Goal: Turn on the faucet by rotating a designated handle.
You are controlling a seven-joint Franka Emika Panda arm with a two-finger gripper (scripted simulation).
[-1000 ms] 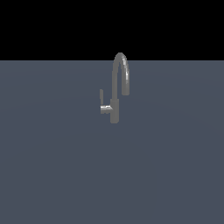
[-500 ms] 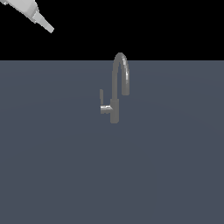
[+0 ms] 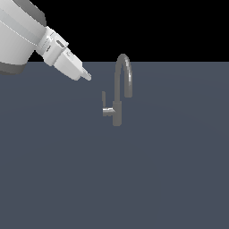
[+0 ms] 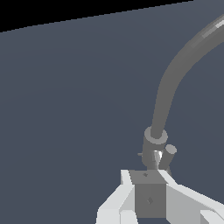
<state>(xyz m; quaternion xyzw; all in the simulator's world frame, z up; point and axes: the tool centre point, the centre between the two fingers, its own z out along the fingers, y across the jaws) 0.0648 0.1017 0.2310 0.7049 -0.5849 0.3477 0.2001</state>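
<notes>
Standing upright near the middle of the grey bench [image 3: 170, 179]: the faucet [image 3: 118, 112], its handle [image 3: 105, 105] jutting toward the exterior view's left, slim bar pointing up. Up and to the left, clear of it, the hand [image 3: 86, 76], apparently pressed together, holding nothing. Best to descend beside the bar, then push sideways about the body, avoiding the spout.

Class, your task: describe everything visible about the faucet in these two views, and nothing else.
The faucet looks like dull grey metal: a short cylindrical body standing upright on the flat grey-blue surface, topped by a tall arched spout curving over to the exterior view's right. The handle juts from its other side, its slim bar pointing up. The gripper hovers apart; nothing touches it.
</notes>
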